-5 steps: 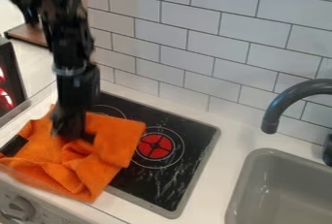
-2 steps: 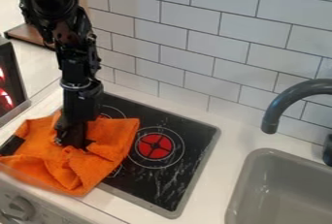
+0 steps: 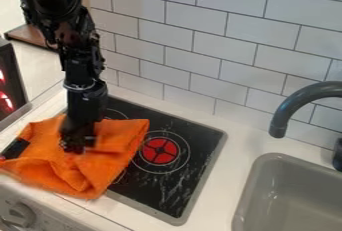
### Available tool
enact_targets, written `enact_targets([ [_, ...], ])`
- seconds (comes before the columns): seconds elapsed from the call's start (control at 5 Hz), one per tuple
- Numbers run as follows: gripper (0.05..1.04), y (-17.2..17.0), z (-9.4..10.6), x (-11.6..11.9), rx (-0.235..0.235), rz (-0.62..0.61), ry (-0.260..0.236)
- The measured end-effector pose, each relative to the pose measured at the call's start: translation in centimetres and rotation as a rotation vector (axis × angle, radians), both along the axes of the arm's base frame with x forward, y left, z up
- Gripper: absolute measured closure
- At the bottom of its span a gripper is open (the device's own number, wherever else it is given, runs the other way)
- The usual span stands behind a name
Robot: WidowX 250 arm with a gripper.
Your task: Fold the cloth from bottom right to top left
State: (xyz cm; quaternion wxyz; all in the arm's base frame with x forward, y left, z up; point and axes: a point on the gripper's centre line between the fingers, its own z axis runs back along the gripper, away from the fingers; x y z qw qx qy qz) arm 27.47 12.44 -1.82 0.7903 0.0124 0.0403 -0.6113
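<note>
One rumpled orange cloth beneath the black pincer, partly over the stove.

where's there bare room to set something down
The counter is bare between stove and sink. The stove's right side, by the red burner, is uncovered. Its left is crowded: cloth, gripper over it.

High view over the counter, slanting down, turned obliquely toward the tiled wall, near enough for the whole hob width, sink cropped at lower right.
</note>
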Motion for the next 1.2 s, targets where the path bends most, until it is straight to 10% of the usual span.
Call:
enact_targets([
  [0.2, 0.123, -0.6, 0.5, 0.4, -0.046, -0.013, -0.008],
  [0.4, 0.073, -1.0, 2.6, 1.2, -0.064, -0.018, -0.074],
  [1.2, 0.083, -1.1, 10.3, 2.3, -0.049, 0.018, -0.216],
])
